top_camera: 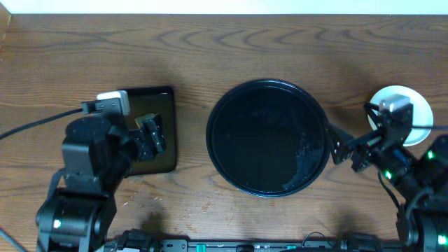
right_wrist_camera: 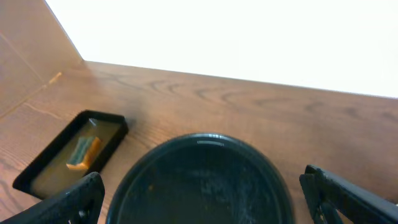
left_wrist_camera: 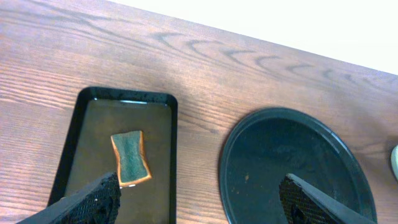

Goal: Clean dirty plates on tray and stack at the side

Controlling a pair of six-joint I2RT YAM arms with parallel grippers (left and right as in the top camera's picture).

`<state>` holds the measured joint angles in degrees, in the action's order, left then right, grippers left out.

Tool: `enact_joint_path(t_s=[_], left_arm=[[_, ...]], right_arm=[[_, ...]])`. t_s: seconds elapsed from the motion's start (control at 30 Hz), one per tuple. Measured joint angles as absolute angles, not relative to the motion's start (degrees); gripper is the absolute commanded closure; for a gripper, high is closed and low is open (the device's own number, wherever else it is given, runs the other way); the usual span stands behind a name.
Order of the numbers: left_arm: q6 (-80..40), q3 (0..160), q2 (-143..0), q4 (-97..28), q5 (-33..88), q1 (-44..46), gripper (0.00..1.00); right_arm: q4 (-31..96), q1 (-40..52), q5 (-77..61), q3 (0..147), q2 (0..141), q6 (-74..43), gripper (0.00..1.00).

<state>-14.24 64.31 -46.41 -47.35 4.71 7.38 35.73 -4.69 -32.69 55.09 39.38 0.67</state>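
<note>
The large round black tray (top_camera: 267, 137) lies at the table's middle with no plate on it, only faint wet streaks and specks. It also shows in the left wrist view (left_wrist_camera: 292, 165) and the right wrist view (right_wrist_camera: 205, 180). A pale plate (top_camera: 414, 105) lies on the wood at the far right, partly hidden by my right arm, so I cannot tell whether other plates lie under it. A sliver of it shows in the left wrist view (left_wrist_camera: 395, 163). My right gripper (top_camera: 346, 150) (right_wrist_camera: 205, 202) is open and empty at the tray's right rim. My left gripper (top_camera: 150, 136) (left_wrist_camera: 199, 205) is open and empty.
A smaller rectangular black tray (top_camera: 168, 140) stands at the left, partly under my left arm. It holds a green and orange sponge (left_wrist_camera: 130, 158), also seen in the right wrist view (right_wrist_camera: 83, 152). A cable (top_camera: 35, 124) runs off to the left edge.
</note>
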Motion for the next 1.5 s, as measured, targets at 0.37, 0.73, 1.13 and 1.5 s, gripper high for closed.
enact_joint_path(t_s=[0.37, 0.73, 1.13, 1.5], left_arm=[[-15.9, 64.3, -46.1, -47.6, 4.5, 7.4, 0.16], [-16.3, 64.3, -46.3, -47.6, 4.5, 7.4, 0.16], [-16.3, 64.3, -46.4, -47.6, 4.5, 7.3, 0.16], [-16.3, 64.3, -46.4, -47.6, 4.5, 7.3, 0.16]], right_arm=[[38.7, -4.7, -32.9, 55.1, 37.1, 0.6, 0.01], [35.5, 2.9, -22.5, 45.2, 26.6, 10.0, 0.01], [20.2, 5.4, -17.0, 12.6, 1.7, 17.0, 0.01], [1.8, 5.4, -17.1, 0.6, 0.7, 17.0, 0.01]])
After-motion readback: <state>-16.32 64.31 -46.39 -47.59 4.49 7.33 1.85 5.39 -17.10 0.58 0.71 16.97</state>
